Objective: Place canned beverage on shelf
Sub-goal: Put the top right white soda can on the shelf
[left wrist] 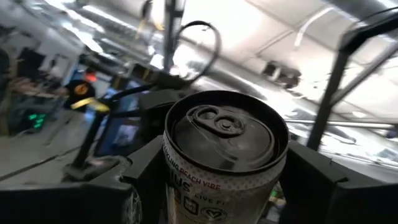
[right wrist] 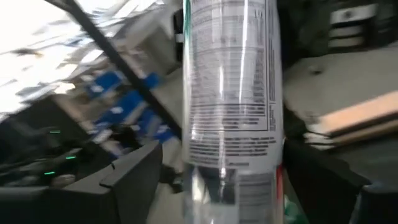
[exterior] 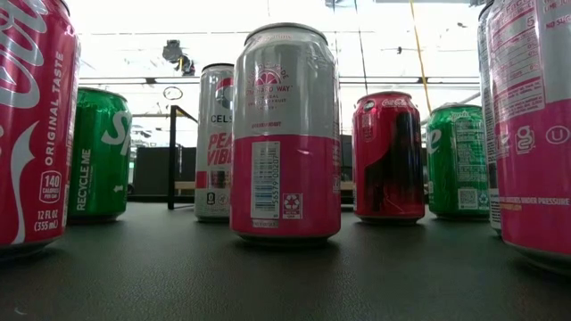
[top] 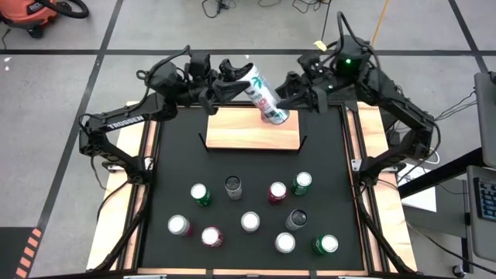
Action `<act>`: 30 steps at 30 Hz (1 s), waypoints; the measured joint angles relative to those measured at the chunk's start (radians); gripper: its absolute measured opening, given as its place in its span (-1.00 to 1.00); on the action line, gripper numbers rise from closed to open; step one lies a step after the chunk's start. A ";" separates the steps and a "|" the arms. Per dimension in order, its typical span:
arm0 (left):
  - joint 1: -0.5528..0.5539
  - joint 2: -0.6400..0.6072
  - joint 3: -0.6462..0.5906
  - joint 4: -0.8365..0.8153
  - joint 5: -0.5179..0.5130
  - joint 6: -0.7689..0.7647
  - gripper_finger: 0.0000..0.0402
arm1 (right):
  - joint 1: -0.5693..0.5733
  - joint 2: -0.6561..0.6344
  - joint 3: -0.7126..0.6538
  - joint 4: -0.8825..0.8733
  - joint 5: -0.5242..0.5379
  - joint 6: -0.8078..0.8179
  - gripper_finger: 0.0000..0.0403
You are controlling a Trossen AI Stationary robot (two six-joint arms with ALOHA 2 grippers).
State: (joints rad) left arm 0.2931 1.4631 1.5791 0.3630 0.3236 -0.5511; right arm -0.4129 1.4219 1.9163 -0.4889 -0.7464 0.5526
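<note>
Handover step, I judge: can [top: 261, 94] tilted above the shelf [top: 252, 129], its top gripped in my left end effector [top: 232, 75], my right end effector [top: 298, 98] spread loosely around its lower body. Next, one effector must set it upright below.

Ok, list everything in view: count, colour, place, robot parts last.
Held can: one, white with green and pink print, tilted over the shelf's far edge, between both grippers.
Shelf: one, light-brown wood, far half of the mat, nothing resting flat on it.
Standing cans: ten, green, red, pink, silver and dark, near half of the mat.
Mat: one, black, covering the table.
Left gripper: dark, fingers on either side of the held can's top end.
Right gripper: dark, at the can's lower end, fingers spread either side of it.
</note>
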 joint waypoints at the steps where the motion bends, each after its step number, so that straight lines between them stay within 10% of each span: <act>1: 0.000 0.000 0.000 -0.014 -0.007 -0.002 0.22 | 0.002 -0.014 0.000 -0.038 0.036 -0.027 0.54; 18: 0.000 -0.001 0.000 -0.191 -0.204 -0.009 0.22 | 0.125 -0.006 0.000 -0.281 0.454 -0.248 0.55; 30: -0.001 -0.001 0.001 -0.193 -0.212 -0.004 0.22 | 0.127 0.054 -0.001 -0.285 0.431 -0.285 0.52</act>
State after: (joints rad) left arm 0.2924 1.4624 1.5803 0.1701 0.1120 -0.5555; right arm -0.2863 1.4754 1.9156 -0.7744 -0.3158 0.2677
